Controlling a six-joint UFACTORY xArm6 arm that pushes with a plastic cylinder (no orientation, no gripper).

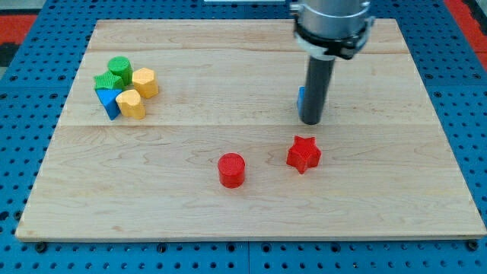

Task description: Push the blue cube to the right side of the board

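Observation:
The blue cube (301,97) is mostly hidden behind my rod; only a thin blue sliver shows at the rod's left edge, right of the board's centre. My tip (310,121) rests on the wooden board (251,205) directly in front of the cube, touching or nearly touching it. The red star (303,154) lies just below my tip.
A red cylinder (231,169) sits left of the star. At the view's left is a cluster: a green cylinder (119,68), a green block (105,79), a blue triangle (109,101), a yellow hexagonal block (144,81) and a yellow block (132,103).

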